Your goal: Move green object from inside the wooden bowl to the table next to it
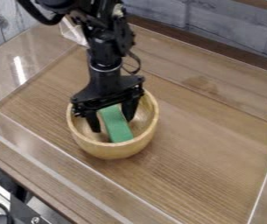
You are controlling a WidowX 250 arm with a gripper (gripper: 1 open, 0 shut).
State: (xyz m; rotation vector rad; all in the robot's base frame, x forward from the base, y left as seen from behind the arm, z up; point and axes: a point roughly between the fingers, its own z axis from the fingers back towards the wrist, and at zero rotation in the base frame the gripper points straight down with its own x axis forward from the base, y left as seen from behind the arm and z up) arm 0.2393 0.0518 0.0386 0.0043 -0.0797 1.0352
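This looks like a robotics lab or test cell rather than a home. A black robot arm (pixel 101 39) works over a brown wood-grain table (pixel 206 131) that is fenced on its sides by clear acrylic walls (pixel 31 44), the kind of enclosure built to keep things inside a small experimental workspace. The transparent panels catch reflections along the left and near edges. Behind the enclosure runs a grey, plank-patterned backdrop (pixel 217 26), plain and free of household furnishing. The table carries only staged props, a light wooden bowl (pixel 88 144) with a green block in it, set out beneath the arm. At the lower left corner dark equipment parts (pixel 7 210) show outside the enclosure, too cropped to identify.
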